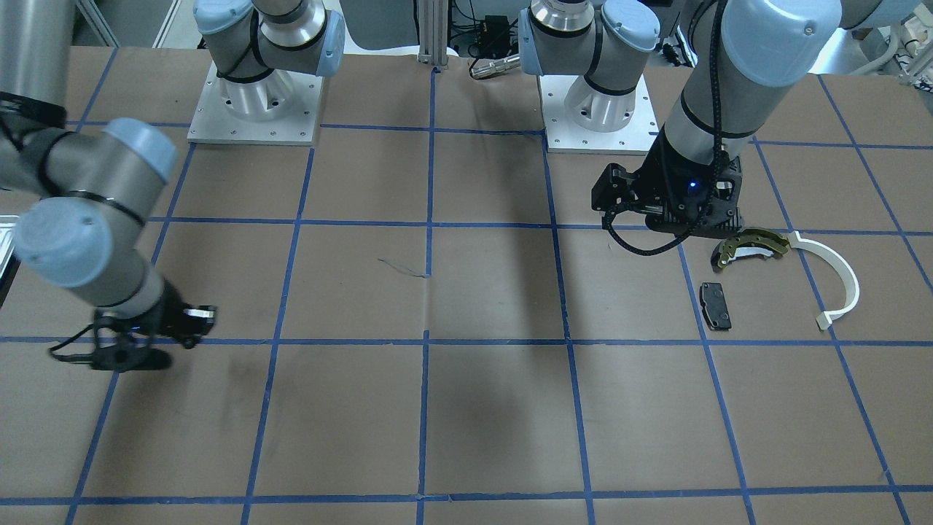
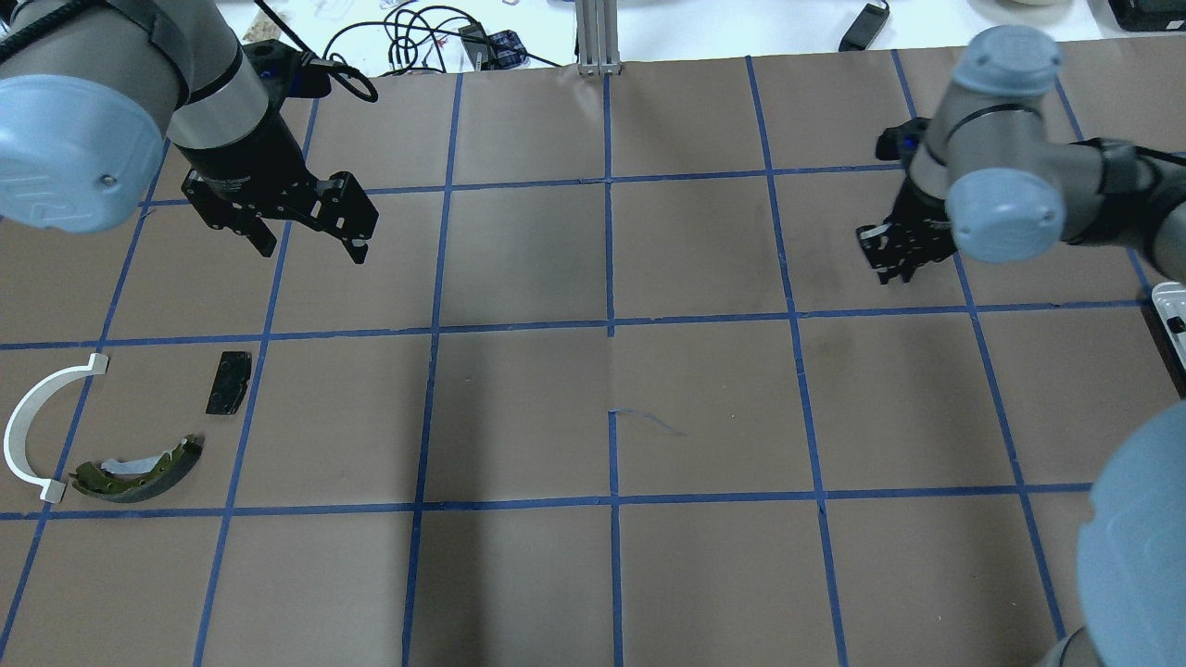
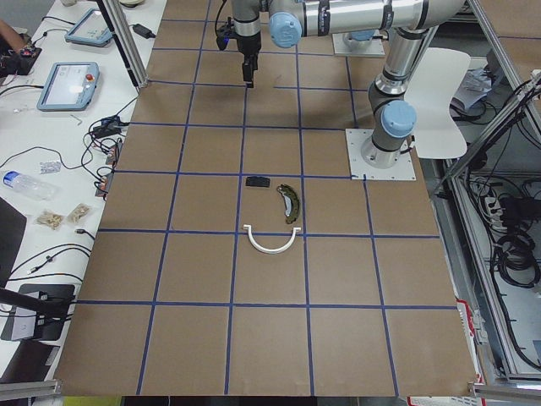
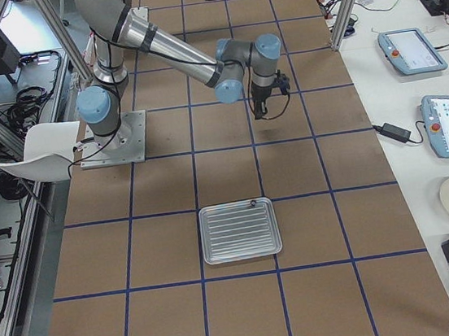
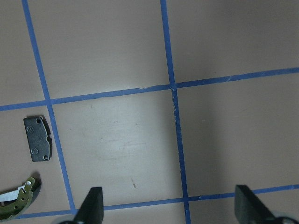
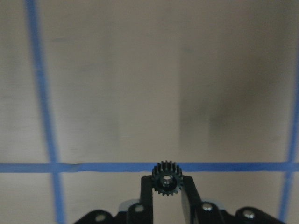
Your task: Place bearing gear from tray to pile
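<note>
My right gripper (image 6: 164,185) is shut on a small black toothed bearing gear (image 6: 164,178) and holds it above the brown table, right of centre in the overhead view (image 2: 895,267). The silvery ribbed tray (image 4: 239,230) lies to the right of it; only its edge (image 2: 1169,313) shows overhead. The pile lies at the left: an olive-gold brake shoe (image 2: 139,472), a white arc strip (image 2: 32,421) and a black pad (image 2: 228,382). My left gripper (image 2: 310,248) is open and empty, hovering just beyond the pile, with the pad (image 5: 37,138) in its wrist view.
The table is brown paper with a blue tape grid (image 2: 610,324). The two arm bases (image 1: 255,102) stand at the robot side. A small dark part (image 4: 252,204) sits at the tray's far rim. Cables and tablets lie past the far edge.
</note>
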You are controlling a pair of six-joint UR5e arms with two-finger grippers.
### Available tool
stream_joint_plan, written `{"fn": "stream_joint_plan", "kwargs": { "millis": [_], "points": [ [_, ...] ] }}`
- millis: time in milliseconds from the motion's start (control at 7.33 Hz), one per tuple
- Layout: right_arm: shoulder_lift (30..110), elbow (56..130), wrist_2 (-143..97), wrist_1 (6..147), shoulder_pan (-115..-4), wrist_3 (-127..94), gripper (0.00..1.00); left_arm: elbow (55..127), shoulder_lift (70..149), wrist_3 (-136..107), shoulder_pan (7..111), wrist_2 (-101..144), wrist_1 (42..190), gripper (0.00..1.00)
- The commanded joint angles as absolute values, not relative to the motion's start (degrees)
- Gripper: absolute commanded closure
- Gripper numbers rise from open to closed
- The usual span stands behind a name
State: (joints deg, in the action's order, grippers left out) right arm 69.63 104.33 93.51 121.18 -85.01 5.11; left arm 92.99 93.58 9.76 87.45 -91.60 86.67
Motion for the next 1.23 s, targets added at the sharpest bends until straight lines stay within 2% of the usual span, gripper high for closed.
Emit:
{"fn": "stream_joint_plan", "kwargs": {
  "millis": [0,273,545,682,818,955,1091],
  "points": [
    [69.8,107.8,93.5,126.3,-104.4,-21.0,1.0,93.0,93.5,9.8,87.3,-91.6,86.7,0.0],
    [69.8,107.2,91.4,126.5,-117.9,-36.7,1.0,92.8,93.6,9.8,87.4,-91.5,86.6,0.0],
    [69.6,107.9,87.7,131.0,-123.3,-44.7,0.98,92.8,92.8,9.8,87.5,-91.5,86.6,0.0],
    [69.3,108.4,87.7,131.1,-123.7,-44.8,0.83,92.9,92.9,9.8,87.5,-91.7,86.7,0.0],
    [69.3,108.2,87.8,132.5,-123.6,-45.0,0.42,92.9,93.3,9.8,87.4,-91.8,87.0,0.0],
    [69.3,108.8,88.7,140.2,-123.1,-47.0,0.0,92.9,93.7,9.8,87.3,-91.5,87.0,0.0],
    [69.9,109.6,88.8,142.4,-120.6,-44.2,0.0,93.2,94.5,9.4,87.2,-91.4,86.6,0.0]
  ]
}}
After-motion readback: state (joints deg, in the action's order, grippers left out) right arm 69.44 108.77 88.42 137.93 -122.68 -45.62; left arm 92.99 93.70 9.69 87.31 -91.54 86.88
